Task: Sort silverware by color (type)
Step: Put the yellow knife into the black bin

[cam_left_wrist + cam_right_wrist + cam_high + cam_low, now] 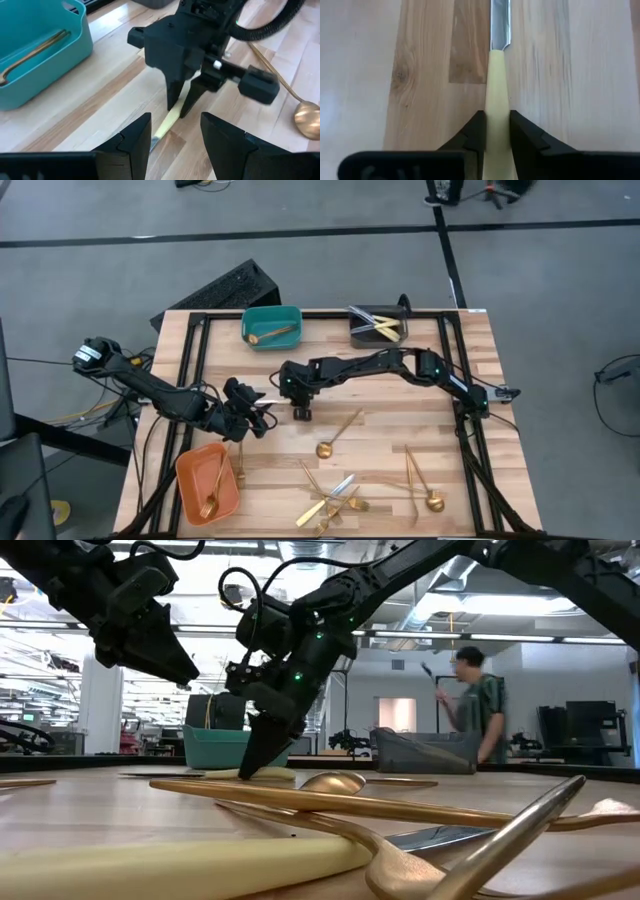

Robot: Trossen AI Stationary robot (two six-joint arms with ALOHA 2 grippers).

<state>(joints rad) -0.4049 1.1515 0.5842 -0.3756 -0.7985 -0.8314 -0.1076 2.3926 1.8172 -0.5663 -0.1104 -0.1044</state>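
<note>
Fingers of my right gripper [497, 131] pinch the pale cream handle of a silver-bladed knife [498, 75] lying on the wooden table [425, 75]; my left gripper [175, 137] hovers near, jaws apart, empty.

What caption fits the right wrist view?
Right tool closed on the pale handle of a knife lying on the wooden table.

The whole surface [400, 430] is seen straight down from the high view, while from the low view it is looked across at surface height, very near the cutlery, toward the room behind. The right wrist view is set close above a pale-handled knife [497, 110], and the same knife and the right pincer [180, 107] are shared with the left wrist view.
</note>
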